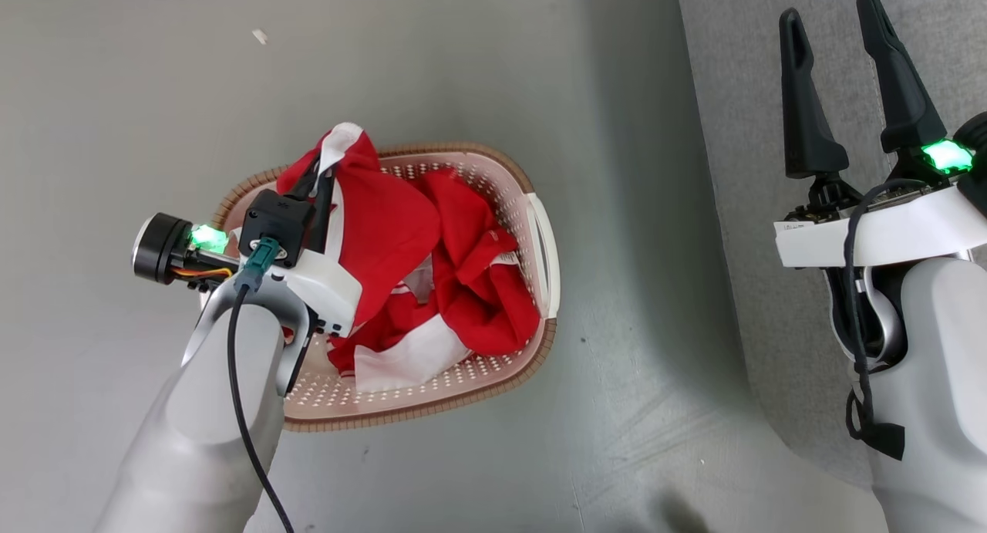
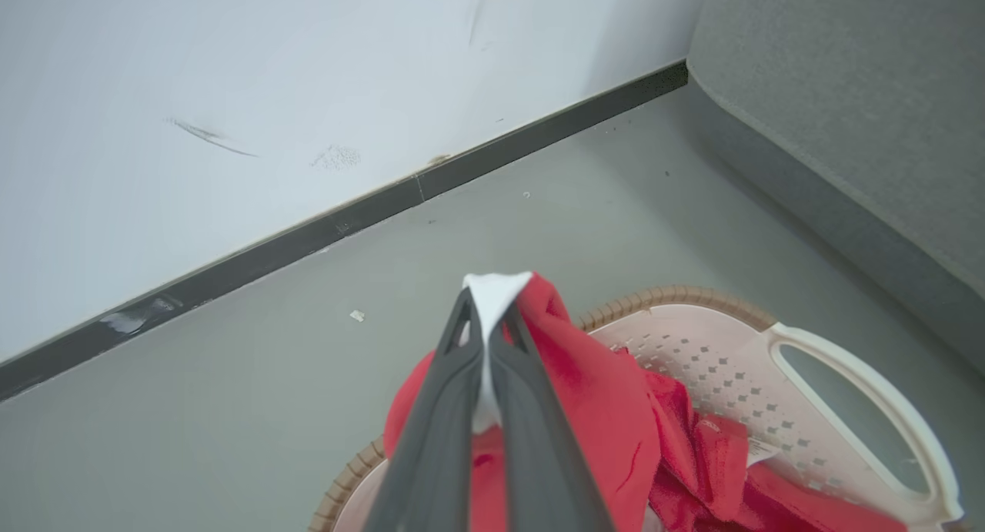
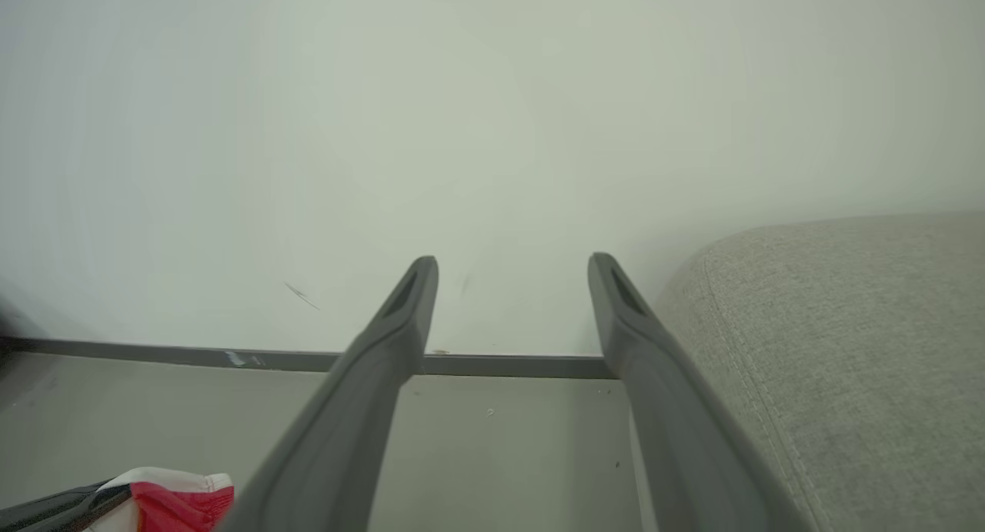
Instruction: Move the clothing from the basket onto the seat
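One narrow fold of the clothing [image 1: 401,232] is sitting pinched in the left claw [image 2: 486,316], the rest lying heaped in the basket [image 1: 544,247] on the floor [image 1: 116,132] beside the seat [image 1: 732,132]. The right claw [image 1: 834,12] is hanging wide and empty. Such a thin pinch is probably risking a slip, or a tangled garment spilling floorward.

One basket [image 1: 543,244], one seat [image 1: 740,209], two pincers [image 1: 322,170] [image 1: 830,12], one heap of clothing [image 1: 463,286].

Your left gripper [image 2: 486,320] pinches soft matt red-and-white cloth garments [image 1: 393,224]; beneath it smooth perforated cream plastic basket [image 1: 544,247]; to its right coarse-weave grey fabric sofa [image 1: 732,70].
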### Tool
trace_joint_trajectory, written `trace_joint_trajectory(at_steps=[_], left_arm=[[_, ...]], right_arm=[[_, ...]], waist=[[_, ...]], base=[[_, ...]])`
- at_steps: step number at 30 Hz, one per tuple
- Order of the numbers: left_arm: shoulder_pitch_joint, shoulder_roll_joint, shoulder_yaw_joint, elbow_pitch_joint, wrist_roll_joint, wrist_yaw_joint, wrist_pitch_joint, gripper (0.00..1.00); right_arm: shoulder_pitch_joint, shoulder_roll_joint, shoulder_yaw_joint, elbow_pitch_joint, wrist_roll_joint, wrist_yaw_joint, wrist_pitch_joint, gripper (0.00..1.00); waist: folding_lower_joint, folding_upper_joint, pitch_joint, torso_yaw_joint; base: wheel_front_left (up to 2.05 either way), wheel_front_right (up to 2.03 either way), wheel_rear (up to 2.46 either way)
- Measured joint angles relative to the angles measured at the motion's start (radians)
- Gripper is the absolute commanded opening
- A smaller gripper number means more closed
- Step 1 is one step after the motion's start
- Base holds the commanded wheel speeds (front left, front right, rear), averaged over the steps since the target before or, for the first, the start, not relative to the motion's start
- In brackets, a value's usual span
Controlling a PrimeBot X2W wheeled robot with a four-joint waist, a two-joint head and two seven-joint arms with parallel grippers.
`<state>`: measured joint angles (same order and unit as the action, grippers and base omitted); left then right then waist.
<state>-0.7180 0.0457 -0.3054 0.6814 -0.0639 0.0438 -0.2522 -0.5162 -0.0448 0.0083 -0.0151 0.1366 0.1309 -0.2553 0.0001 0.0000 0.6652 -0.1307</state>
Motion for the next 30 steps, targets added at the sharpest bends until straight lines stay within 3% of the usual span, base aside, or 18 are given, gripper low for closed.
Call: trace_joint_trajectory(at_steps=[9, 22, 30], left_arm=[[0.012, -0.005, -0.002, -0.140, -0.027, -0.035, 0.000, 0.00], [0.037, -0.007, -0.042, -0.224, -0.076, -0.122, 0.002, 0.00], [0.031, -0.008, -0.076, -0.275, -0.099, -0.145, 0.044, 0.00]], right_arm=[[0.042, -0.001, -0.009, 0.030, -0.015, 0.000, 0.000, 1.00], [0.132, -0.002, 0.004, 0.086, -0.062, 0.000, 0.000, 1.00], [0.200, -0.053, 0.060, 0.120, -0.077, 0.000, 0.000, 1.00]], waist=[[0.0000, 0.0000, -0.082, 0.033], [0.0000, 0.0000, -0.248, 0.073], [0.0000, 0.0000, -0.345, 0.082]], base=[[0.00, 0.00, 0.00], [0.00, 0.00, 0.00], [0.00, 0.00, 0.00]])
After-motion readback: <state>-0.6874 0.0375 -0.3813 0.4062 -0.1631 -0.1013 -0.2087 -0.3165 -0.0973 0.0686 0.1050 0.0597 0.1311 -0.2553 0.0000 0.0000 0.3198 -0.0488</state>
